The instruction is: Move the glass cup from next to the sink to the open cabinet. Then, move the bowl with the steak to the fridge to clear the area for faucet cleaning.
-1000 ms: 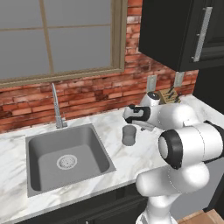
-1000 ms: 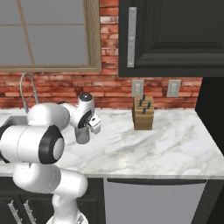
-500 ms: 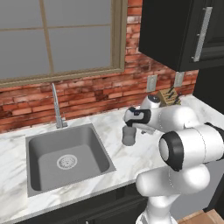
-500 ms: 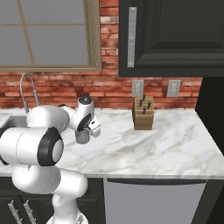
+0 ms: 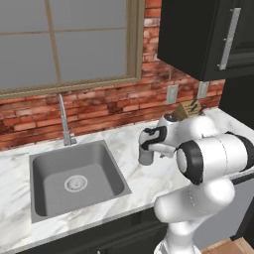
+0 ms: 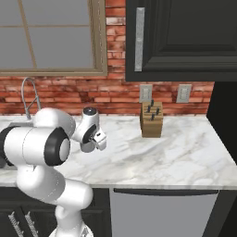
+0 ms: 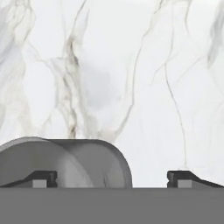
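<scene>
The grey translucent glass cup (image 5: 145,157) stands upright on the marble counter just right of the sink (image 5: 74,178). My gripper (image 5: 148,147) hangs right over the cup, pointing down, and is open. In the hand view the left fingertip is over the cup's mouth, with a wide gap on the right. From the right base view, my hand (image 6: 92,139) covers most of the cup. The black wall cabinet (image 5: 198,34) with its grey bar handle (image 5: 228,37) hangs above to the right. The bowl, steak and fridge are out of view.
The silver gooseneck faucet (image 5: 64,119) rises behind the sink against the brick wall. A wooden knife block (image 6: 152,120) stands at the back of the counter, right of the cup. Bare marble counter (image 6: 176,157) stretches to the right.
My hand has come down from above the cup and now sits low over it, one finger over its mouth and the other outside it. The cup has not moved.
</scene>
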### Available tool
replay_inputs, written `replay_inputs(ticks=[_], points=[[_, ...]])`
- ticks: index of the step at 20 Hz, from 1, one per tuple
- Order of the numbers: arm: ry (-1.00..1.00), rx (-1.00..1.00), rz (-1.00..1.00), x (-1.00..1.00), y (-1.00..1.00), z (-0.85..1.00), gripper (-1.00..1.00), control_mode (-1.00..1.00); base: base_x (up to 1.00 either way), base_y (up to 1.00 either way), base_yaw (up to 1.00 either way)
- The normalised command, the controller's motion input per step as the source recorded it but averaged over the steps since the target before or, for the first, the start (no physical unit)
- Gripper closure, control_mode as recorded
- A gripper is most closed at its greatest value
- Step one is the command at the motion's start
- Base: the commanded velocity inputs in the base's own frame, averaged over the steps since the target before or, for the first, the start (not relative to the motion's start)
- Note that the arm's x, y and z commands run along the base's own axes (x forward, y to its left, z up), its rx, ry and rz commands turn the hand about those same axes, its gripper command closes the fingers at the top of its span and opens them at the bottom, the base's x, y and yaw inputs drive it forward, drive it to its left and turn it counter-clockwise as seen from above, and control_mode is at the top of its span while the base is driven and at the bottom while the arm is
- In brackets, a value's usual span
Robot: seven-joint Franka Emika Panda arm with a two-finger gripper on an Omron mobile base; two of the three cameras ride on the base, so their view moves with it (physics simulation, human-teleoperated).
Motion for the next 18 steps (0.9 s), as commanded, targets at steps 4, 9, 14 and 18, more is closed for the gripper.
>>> replay_inputs(ticks=[4, 9, 14, 18], points=[[0.11, -0.07, 0.00, 0.00, 0.00, -0.50, -1.00, -1.00, 0.00, 0.00, 0.00], [0.03, -0.04, 0.00, 0.00, 0.01, -0.19, 1.00, -1.00, 0.00, 0.00, 0.00], [0.00, 0.00, 0.00, 0.00, 0.00, 0.00, 1.00, -1.00, 0.00, 0.00, 0.00], [0.00, 0.00, 0.00, -0.05, 0.00, 0.00, 1.00, -1.00, 0.00, 0.00, 0.00]])
